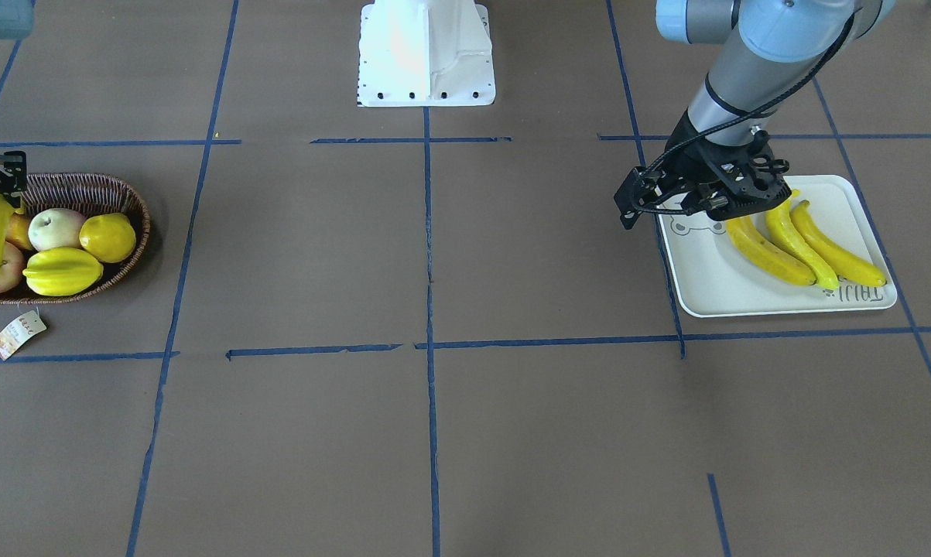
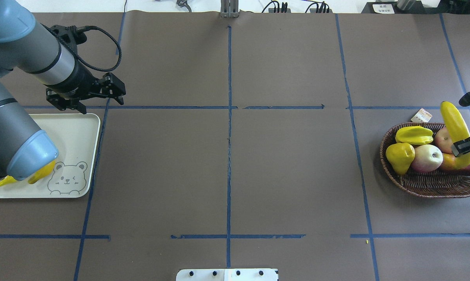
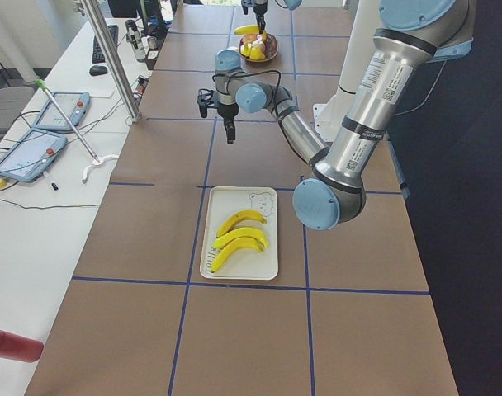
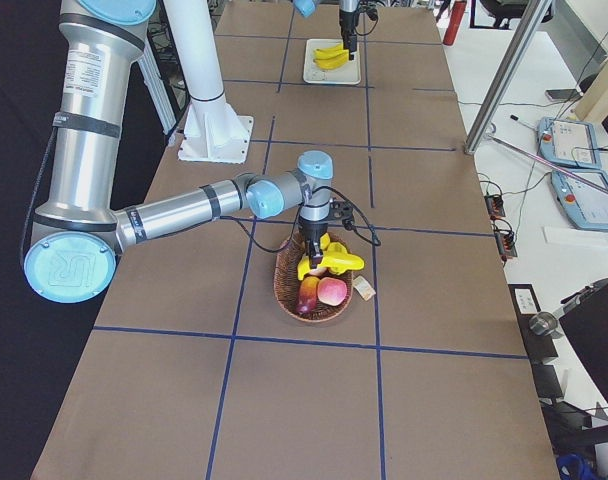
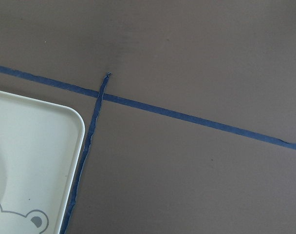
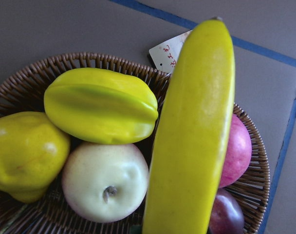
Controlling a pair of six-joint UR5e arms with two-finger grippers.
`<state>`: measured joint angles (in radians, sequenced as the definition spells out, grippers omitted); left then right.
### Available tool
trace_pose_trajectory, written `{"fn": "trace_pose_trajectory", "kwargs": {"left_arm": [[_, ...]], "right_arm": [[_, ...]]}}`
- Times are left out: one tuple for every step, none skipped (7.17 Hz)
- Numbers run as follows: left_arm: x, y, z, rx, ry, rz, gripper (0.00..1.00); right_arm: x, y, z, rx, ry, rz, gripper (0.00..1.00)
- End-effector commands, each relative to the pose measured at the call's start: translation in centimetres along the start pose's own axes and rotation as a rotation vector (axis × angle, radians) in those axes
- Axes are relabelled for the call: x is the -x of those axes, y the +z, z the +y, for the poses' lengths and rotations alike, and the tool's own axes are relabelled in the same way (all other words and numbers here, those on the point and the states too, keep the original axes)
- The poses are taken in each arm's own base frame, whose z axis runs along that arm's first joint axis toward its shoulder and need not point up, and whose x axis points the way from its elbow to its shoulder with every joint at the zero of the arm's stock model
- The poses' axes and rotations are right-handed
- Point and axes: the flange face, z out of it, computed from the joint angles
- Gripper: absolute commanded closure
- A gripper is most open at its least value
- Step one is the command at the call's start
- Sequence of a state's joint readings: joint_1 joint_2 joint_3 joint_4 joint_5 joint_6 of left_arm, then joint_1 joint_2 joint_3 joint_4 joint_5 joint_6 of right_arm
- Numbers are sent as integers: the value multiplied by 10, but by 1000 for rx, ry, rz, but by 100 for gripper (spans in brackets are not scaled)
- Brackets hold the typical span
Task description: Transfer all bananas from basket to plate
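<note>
Right gripper (image 2: 467, 146), clamped on the last banana (image 2: 453, 121) above the basket (image 2: 414, 183), next carries it to the plate (image 2: 78, 132); left gripper's (image 2: 90, 99) fingers open and empty.

Four bananas (image 1: 771, 251), one basket (image 1: 86, 182), one plate (image 1: 713, 290).

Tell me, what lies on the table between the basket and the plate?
Nothing: between basket and plate the overhead view shows only bare brown table crossed by blue tape lines.
</note>
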<state>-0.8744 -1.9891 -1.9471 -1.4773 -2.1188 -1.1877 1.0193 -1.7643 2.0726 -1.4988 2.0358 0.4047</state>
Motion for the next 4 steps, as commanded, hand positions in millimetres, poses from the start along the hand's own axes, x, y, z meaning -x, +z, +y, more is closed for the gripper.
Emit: {"fn": "trace_pose_trajectory", "kwargs": {"left_arm": [[-5, -4, 0, -2, 3, 9, 1], [-11, -6, 1, -8, -21, 31, 1], [-23, -12, 3, -14, -43, 61, 1], [-32, -20, 5, -31, -44, 132, 1]], "right_arm": [[21, -62, -3, -104, -10, -90, 97], [51, -84, -28, -127, 13, -209, 97], [95, -112, -70, -152, 113, -316, 96], [161, -143, -104, -144, 173, -433, 96]]}}
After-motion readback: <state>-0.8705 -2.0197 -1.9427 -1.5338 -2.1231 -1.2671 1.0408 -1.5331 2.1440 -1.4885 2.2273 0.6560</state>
